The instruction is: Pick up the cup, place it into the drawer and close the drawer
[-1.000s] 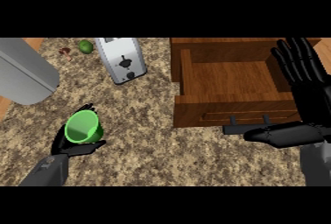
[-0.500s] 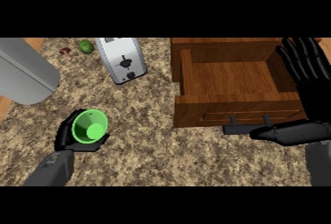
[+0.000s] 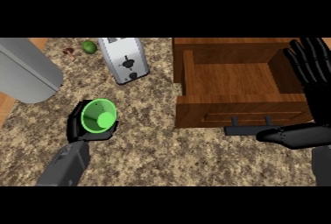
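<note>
**Cup is up and tipping toward me**

Cup is sitting in my left hand, and the black fingers are curling round its green sides. It is hanging over the counter, well to the left of the drawer. A second ago I was seeing its side; now I am looking right down into it, so my hand is turning it as it lifts. That is telling me the grab worked and I am ready to carry it across.

My right hand is resting open at the drawer's right side, fingers straight up. The drawer is pulled out, and its dark handle is facing me.

Past the cup, up and left of the drawer, the toaster is sitting on the counter. I am thinking I should raise the cup high and carry it over to the drawer.
</note>
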Tool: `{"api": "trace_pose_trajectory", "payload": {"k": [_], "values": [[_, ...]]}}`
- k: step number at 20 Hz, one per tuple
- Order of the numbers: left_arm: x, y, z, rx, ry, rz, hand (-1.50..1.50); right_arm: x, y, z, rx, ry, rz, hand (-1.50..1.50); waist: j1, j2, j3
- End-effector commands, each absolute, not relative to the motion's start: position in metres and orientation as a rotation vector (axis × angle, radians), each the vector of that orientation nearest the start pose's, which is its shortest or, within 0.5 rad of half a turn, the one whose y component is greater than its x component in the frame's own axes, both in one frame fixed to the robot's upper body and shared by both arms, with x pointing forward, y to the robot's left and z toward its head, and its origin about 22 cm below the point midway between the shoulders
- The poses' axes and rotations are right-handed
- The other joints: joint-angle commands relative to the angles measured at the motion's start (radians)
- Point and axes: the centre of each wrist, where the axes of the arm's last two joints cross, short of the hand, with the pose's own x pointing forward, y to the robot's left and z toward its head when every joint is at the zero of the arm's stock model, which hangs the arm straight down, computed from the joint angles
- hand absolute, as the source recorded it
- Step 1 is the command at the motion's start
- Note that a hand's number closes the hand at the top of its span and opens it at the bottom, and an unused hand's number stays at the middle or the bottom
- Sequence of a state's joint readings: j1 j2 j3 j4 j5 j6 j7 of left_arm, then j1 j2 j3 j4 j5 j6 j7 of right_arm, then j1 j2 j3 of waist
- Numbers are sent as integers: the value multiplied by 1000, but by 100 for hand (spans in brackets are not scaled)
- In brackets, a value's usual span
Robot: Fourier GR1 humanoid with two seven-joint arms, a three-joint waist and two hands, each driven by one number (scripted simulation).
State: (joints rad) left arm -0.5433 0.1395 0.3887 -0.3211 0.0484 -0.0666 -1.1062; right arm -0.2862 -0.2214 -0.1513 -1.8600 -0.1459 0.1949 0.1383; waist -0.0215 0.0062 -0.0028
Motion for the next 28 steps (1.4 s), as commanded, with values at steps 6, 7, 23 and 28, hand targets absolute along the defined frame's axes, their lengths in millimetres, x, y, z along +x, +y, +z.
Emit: {"api": "trace_pose_trajectory", "payload": {"k": [6,7,23,28], "values": [[369,237,-55,-196,-2148,57,150,270,-270,141,28,-1974,275,-150,24,-12,4],[378,210,-43,-187,-2153,67,150,269,-273,137,27,-1969,276,-150,27,-14,4],[425,75,147,-249,-2152,-165,150,281,-286,139,0,-1980,276,-150,3,-7,4],[436,53,174,-167,-2042,-184,150,270,-284,147,2,-1999,269,-150,-14,-2,3]]}}
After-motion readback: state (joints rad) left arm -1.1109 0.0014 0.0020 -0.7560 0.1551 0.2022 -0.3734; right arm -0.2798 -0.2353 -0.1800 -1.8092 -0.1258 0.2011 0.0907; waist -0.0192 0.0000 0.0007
